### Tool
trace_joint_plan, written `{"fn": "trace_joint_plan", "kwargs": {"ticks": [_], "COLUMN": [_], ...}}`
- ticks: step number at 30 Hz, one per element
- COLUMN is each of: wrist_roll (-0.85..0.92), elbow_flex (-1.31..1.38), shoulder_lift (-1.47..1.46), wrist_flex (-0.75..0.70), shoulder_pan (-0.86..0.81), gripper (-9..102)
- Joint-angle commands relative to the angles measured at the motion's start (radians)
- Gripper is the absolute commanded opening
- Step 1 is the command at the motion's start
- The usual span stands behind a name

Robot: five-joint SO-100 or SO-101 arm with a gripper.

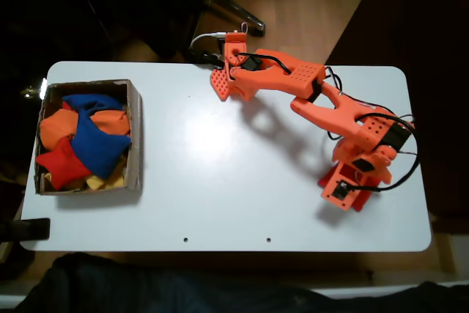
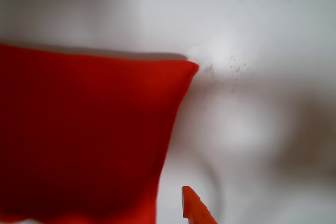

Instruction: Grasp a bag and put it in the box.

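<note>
In the wrist view a bright red bag (image 2: 84, 140) lies on the white table and covers the left half, one pointed corner reaching toward the middle. One orange fingertip (image 2: 193, 209) shows at the bottom edge, just right of the bag. The fixed view has my gripper (image 1: 221, 78) low near the table's right edge, with a red textured patch under it that may be this bag. The jaws are not closed on it. The brown cardboard box (image 1: 136, 133) stands at the left end, far from the gripper.
The box holds a blue beanbag (image 1: 95, 141), orange beanbags (image 1: 55, 126) and another red one (image 1: 62, 163). The arm's base (image 1: 352, 181) sits at the middle of the far edge. Black cables (image 1: 201, 53) and chair legs (image 1: 234, 1) lie just past the far edge.
</note>
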State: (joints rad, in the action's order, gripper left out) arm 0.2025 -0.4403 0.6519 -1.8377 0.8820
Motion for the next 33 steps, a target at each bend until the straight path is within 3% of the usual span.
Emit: {"fn": "trace_joint_plan", "kwargs": {"ticks": [1, 25, 33], "wrist_roll": [0.008, 0.02, 0.034], "elbow_flex": [0.005, 0.031, 0.031], "shoulder_lift": [0.006, -0.072, -0.083], "wrist_flex": [-0.015, 0.0, -0.008], "shoulder_pan": [-0.015, -0.021, -0.018], "gripper": [94, 93, 82]}}
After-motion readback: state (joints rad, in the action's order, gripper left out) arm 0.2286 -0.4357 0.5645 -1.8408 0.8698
